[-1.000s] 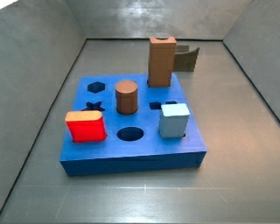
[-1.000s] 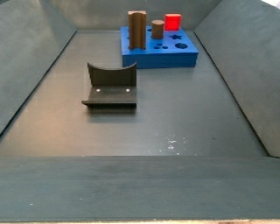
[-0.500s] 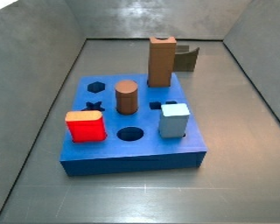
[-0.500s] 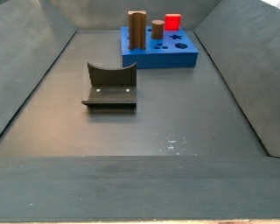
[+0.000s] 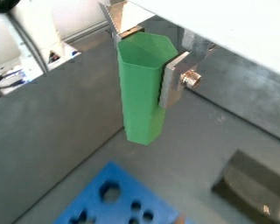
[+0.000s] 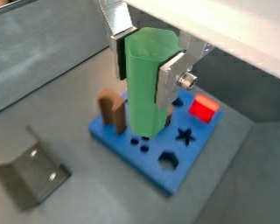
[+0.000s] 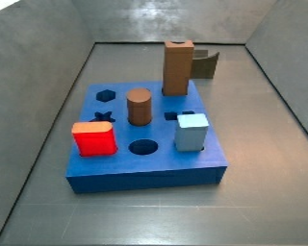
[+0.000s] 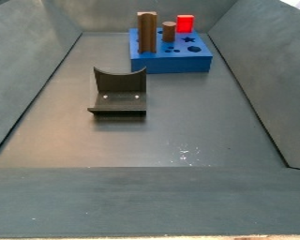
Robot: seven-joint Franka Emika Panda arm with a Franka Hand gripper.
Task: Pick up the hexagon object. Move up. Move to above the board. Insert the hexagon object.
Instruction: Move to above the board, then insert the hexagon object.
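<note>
While the hexagon object (image 5: 143,87) is clamped upright in the gripper (image 5: 143,54) high over the board (image 6: 154,153), its flats should be squared to the hexagon hole (image 7: 107,95) before lowering.

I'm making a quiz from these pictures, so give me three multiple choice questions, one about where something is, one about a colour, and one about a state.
1. Where is the hexagon object?
A. Between the gripper fingers
B. On the floor
C. In the board

2. What colour is the cube on the board?
A. Yellow
B. Light blue
C. White

3. The board's hexagon hole is:
A. Filled
B. Covered
C. Empty

Answers: A, both wrist views show the silver fingers clamping it in the air; B, in one side view it is light blue; C, nothing sits in it.
</note>
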